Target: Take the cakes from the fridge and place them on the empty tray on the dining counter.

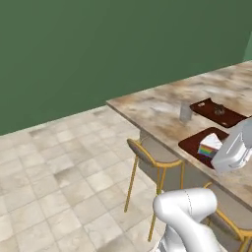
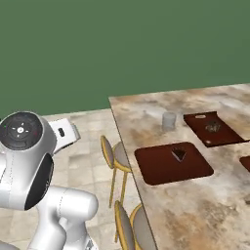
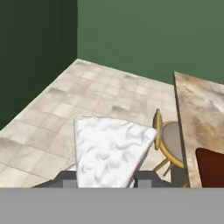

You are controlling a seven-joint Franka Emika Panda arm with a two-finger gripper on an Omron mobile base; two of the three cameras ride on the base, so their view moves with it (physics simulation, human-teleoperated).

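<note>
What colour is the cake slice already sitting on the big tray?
Dark brown, on the cake slice on the tray; right base view shows it best.

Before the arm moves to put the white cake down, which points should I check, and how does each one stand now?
1. Grip: the white cake sits between the fingers of the gripper: ok.
2. Free room on the tray: bare surface beside the dark brown cake: ok.
3. Gripper over the tray: the hand view looks at the floor and a chair, with the tray at its edge: not ok.
4. Glass stands apart from the tray: ok.
5. Height above the counter edge: cannot tell.
</note>
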